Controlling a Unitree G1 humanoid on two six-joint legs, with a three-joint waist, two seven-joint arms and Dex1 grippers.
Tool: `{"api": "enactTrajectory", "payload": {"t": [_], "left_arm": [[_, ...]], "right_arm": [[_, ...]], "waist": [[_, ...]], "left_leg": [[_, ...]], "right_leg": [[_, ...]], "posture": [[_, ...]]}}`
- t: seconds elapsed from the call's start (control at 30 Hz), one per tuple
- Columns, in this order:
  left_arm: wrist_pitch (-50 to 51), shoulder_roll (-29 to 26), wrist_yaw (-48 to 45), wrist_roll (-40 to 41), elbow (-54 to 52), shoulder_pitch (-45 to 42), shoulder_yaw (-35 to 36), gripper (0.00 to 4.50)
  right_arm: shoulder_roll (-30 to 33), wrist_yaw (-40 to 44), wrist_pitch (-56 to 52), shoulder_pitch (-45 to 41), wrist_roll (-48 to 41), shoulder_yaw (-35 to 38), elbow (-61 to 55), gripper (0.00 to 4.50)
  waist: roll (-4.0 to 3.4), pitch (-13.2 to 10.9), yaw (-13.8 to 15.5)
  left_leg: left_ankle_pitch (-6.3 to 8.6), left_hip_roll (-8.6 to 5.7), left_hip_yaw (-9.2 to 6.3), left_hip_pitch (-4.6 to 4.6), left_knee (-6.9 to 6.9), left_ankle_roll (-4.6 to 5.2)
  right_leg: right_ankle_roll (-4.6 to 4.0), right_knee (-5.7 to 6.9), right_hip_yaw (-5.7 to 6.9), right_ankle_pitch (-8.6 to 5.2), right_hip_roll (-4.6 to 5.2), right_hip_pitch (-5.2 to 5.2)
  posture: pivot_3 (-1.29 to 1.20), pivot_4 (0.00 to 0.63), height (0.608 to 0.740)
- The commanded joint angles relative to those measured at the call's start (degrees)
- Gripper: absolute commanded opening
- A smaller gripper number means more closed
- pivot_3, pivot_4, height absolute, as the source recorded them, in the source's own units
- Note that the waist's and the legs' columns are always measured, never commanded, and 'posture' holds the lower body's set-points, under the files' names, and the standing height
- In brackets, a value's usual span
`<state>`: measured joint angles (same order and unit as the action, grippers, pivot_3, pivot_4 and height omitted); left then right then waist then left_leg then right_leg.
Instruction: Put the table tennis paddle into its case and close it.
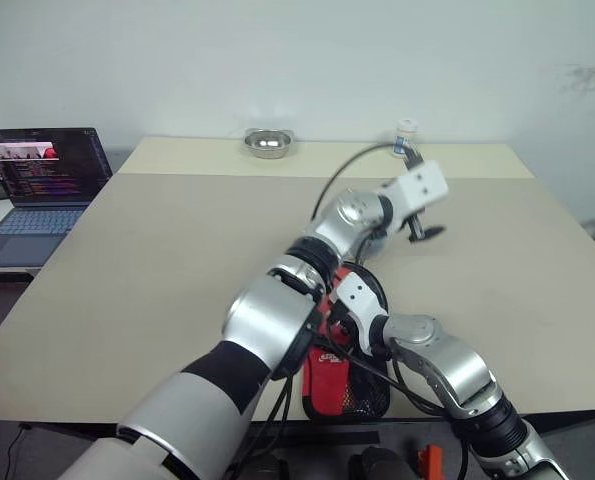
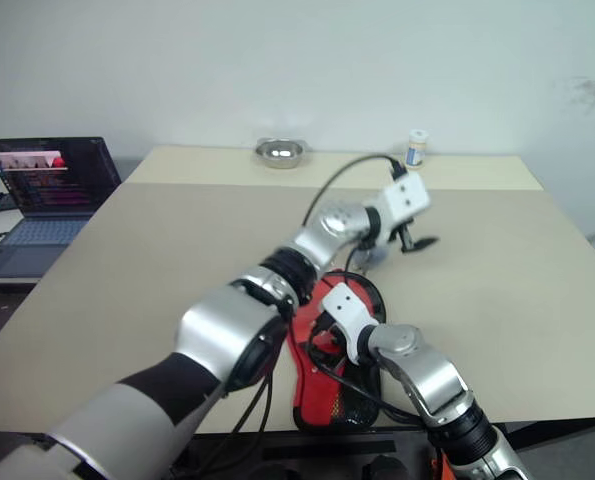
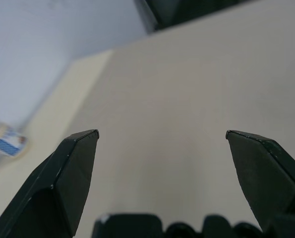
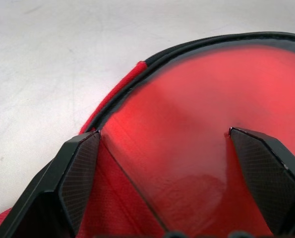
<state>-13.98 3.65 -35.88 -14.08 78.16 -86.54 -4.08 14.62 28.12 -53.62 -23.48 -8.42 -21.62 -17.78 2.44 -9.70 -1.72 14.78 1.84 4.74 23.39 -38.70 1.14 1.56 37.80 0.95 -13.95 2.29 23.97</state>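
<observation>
The left gripper (image 3: 162,136), fingers apart and empty, hovers above the table (image 1: 177,260) beyond the case (image 1: 345,385). The right gripper (image 4: 164,134), fingers apart, sits over the case, where the paddle (image 4: 197,124) lies.

The case (image 2: 335,385) lies mostly under the two arms, so only its red mesh side near the table's (image 1: 177,260) front edge and a strip of black rim show; its white lettering is too small to read. The right gripper's (image 4: 164,136) fingertips are covered in both eye views. In the right wrist view the paddle's (image 4: 187,148) red face is blurred and cut off by the frame, its handle out of sight. The small bottle (image 3: 6,140) is blurred, its label unreadable. The laptop (image 1: 39,190) is cropped at the edge, its screen text illegible.
</observation>
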Motion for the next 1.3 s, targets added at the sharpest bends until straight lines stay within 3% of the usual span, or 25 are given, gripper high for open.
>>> {"api": "enactTrajectory", "payload": {"t": [0.03,0.17,0.37,0.53,0.67,0.8,1.13,1.3], "left_arm": [[2.3,-6.8,-6.3,7.7,-3.0,-0.7,6.9,4.49],[3.3,-12.6,-13.7,10.8,-4.8,2.8,8.9,4.49],[6.3,-16.7,-27.9,15.8,-12.5,13.9,9.4,4.49],[12.9,-17.6,-41.9,19.6,-33.9,29.6,3.1,4.49],[10.6,-19.8,-45.0,16.5,-39.3,37.0,-3.3,4.49],[8.3,-20.6,-44.0,15.1,-37.8,39.2,-6.2,4.49],[4.2,-18.8,-37.6,13.3,-28.4,38.8,-7.7,4.49],[3.9,-18.3,-37.3,13.5,-28.5,39.1,-8.1,4.49]], "right_arm": [[-0.5,-0.6,-7.1,-0.6,-3.7,5.1,-5.5,4.5],[1.0,0.9,-13.6,-1.8,-9.0,10.7,-14.3,4.5],[9.7,6.3,-18.4,-0.2,-17.3,18.1,-24.9,4.5],[17.1,9.3,-19.3,1.9,-22.3,27.0,-27.0,4.5],[22.9,10.5,-17.7,2.9,-23.5,32.8,-23.3,4.5],[25.4,9.7,-15.3,1.4,-22.8,33.0,-20.2,4.5],[17.9,1.3,-5.0,-12.6,-15.2,25.2,-0.2,4.5],[11.7,-3.2,4.7,-21.8,-9.7,23.7,19.8,4.5]], "waist": [[-0.04,0.0,-0.2],[-0.13,-0.1,0.0],[-0.15,-0.1,0.5],[-0.16,-0.1,0.4],[-0.15,-0.1,0.4],[-0.16,-0.1,0.4],[-0.19,-0.1,0.2],[-0.2,-0.1,0.2]], "left_leg": [[0.0,0.01,0.03,0.08,0.0,0.0],[-0.02,0.03,-0.03,0.52,-0.02,-0.03],[0.01,-0.16,-0.04,0.9,-0.08,-0.03],[0.01,-0.16,-0.07,1.08,-0.1,-0.02],[0.0,-0.14,-0.07,1.06,-0.17,-0.02],[-0.03,-0.1,-0.08,0.94,-0.18,0.03],[-0.04,-0.11,0.01,0.7,-0.19,0.05],[-0.04,-0.12,0.04,0.53,-0.18,0.06]], "right_leg": [[-0.01,0.08,-0.01,0.0,-0.01,0.13],[-0.28,0.21,0.06,0.17,-0.1,0.54],[-0.23,-0.05,0.16,0.16,0.05,0.69],[-0.24,0.01,0.12,0.17,0.09,0.89],[-0.26,0.17,0.07,0.18,0.06,0.91],[-0.28,0.21,0.01,0.19,-0.01,0.85],[-0.28,0.23,-0.08,0.2,-0.04,0.66],[-0.29,0.2,-0.08,0.2,-0.03,0.46]], "posture": [[0.0,0.15,0.74],[0.0,0.15,0.74],[0.0,0.15,0.74],[0.0,0.15,0.74],[0.0,0.15,0.74],[0.0,0.15,0.74],[0.0,0.15,0.74],[0.0,0.15,0.74]]}}
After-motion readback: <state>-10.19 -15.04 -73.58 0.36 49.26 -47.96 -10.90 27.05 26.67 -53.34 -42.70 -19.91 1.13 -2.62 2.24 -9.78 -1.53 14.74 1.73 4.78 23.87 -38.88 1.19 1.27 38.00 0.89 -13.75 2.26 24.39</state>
